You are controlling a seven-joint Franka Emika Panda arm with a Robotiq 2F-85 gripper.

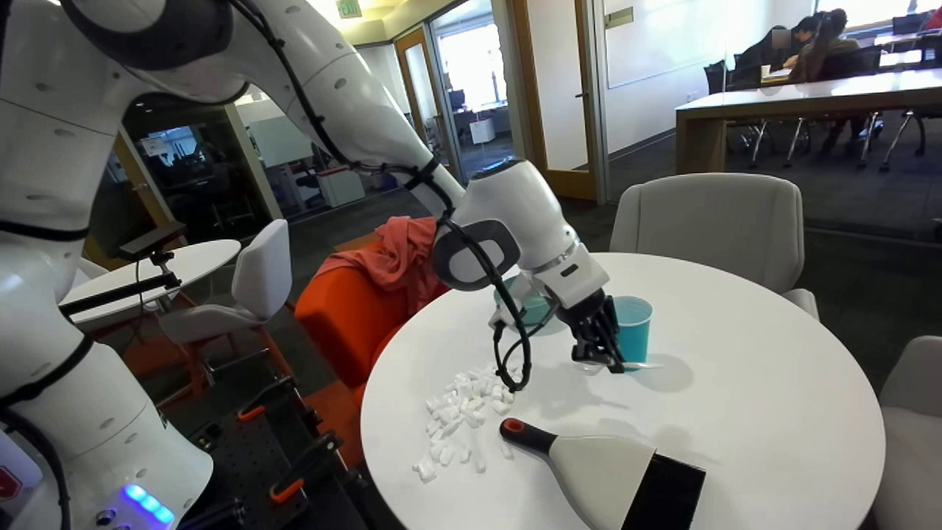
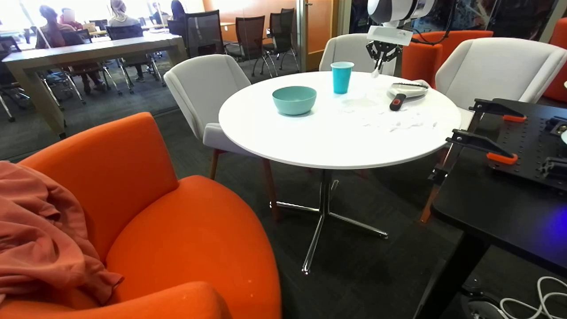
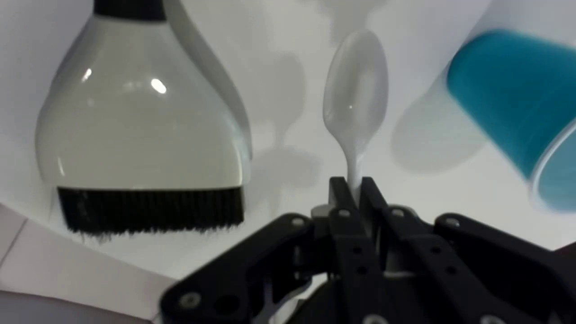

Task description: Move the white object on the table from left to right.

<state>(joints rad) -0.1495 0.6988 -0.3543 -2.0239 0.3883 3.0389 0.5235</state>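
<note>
The white object is a white plastic spoon (image 3: 355,90); its bowl points away from the fingers in the wrist view. My gripper (image 3: 354,184) is shut on the spoon's handle. The spoon also shows in both exterior views (image 1: 642,366) (image 2: 375,73), below the gripper (image 1: 617,364) (image 2: 379,65). It is held above the round white table (image 1: 751,419) (image 2: 336,148); its shadow lies apart from it on the top in the wrist view. The rest of the handle is hidden between the fingers.
A blue cup (image 1: 636,335) (image 2: 342,79) (image 3: 504,94) stands close beside the gripper. A green bowl (image 1: 531,308) (image 2: 294,101) stands farther along. A white brush with black bristles (image 1: 603,471) (image 2: 412,91) (image 3: 144,117) lies on the other side. Several small white pieces (image 1: 464,405) (image 2: 401,122) are scattered about.
</note>
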